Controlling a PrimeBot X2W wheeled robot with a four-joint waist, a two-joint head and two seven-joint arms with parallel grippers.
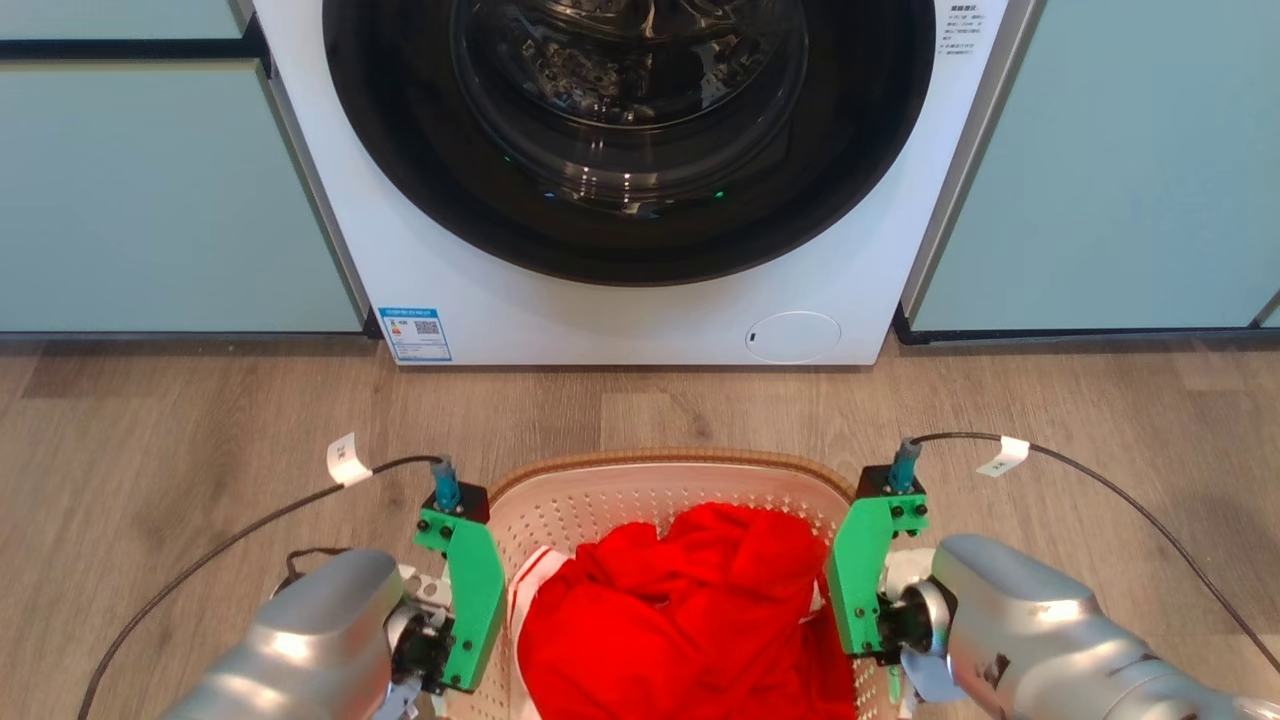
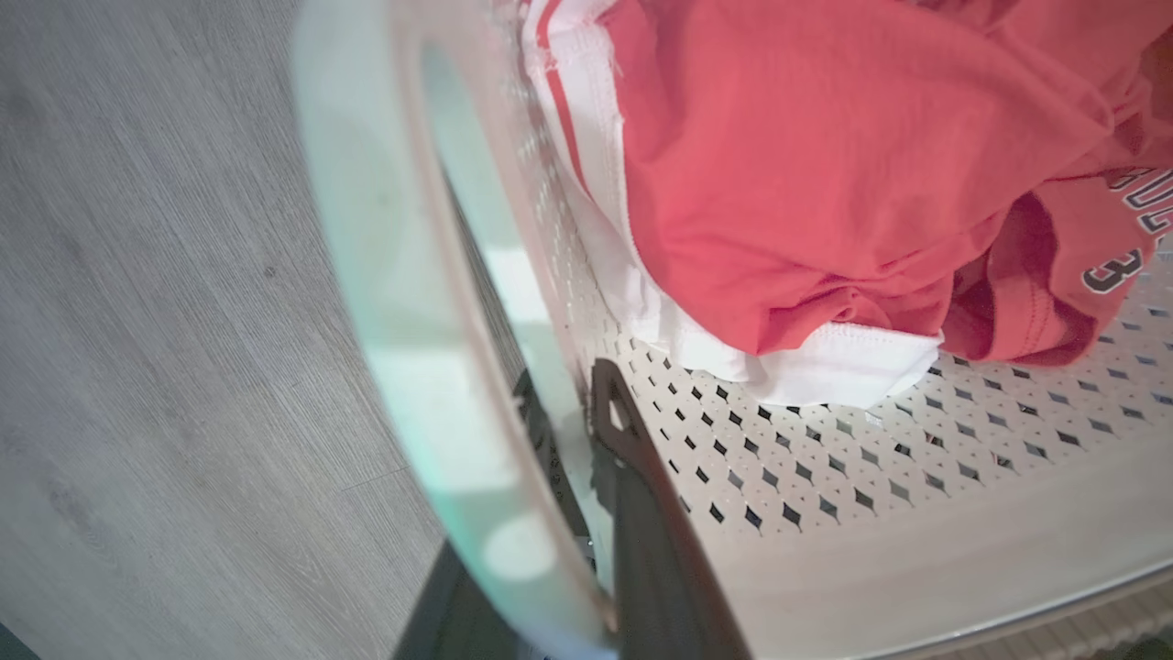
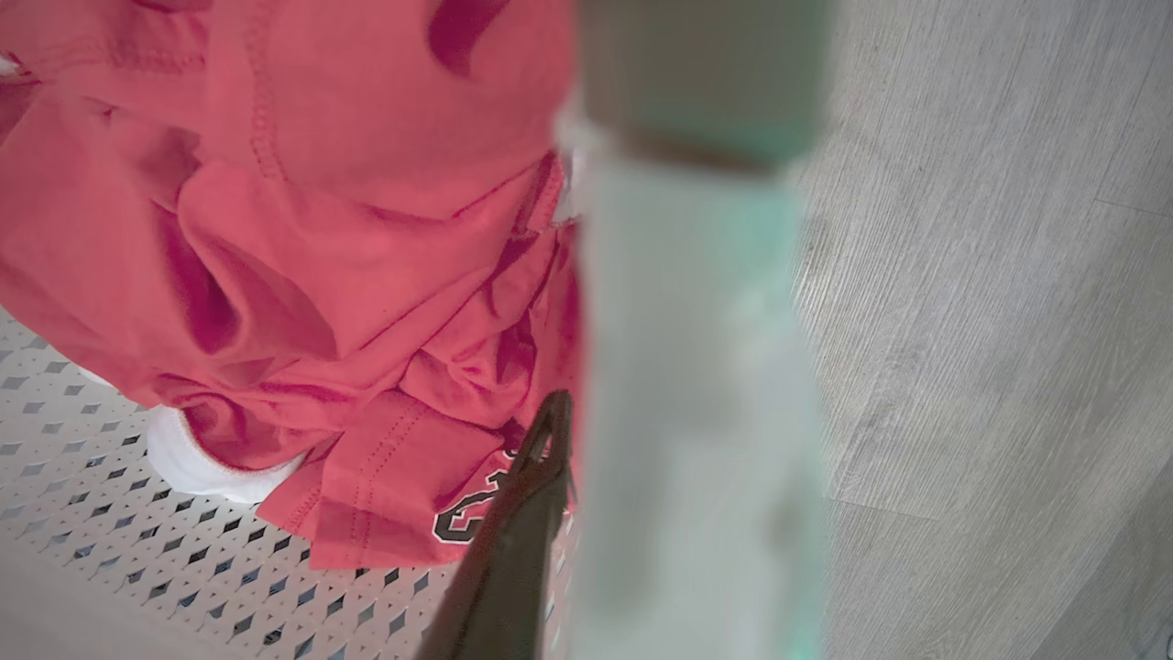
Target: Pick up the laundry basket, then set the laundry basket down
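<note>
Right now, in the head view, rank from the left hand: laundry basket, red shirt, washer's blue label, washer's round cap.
1. laundry basket, at the left hand, side wall between its fingers.
2. red shirt, inside the basket, to the right.
3. blue label, washer's lower left, ahead.
4. round cap, washer's lower right.

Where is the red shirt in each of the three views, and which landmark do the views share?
Head view: the red shirt lies at the bottom middle, inside the basket.
Left wrist view: it is at the upper right, above the perforated plastic.
Right wrist view: it covers the left half, from the top edge down.
Shared landmark: the basket's white perforated plastic beside the shirt.
</note>
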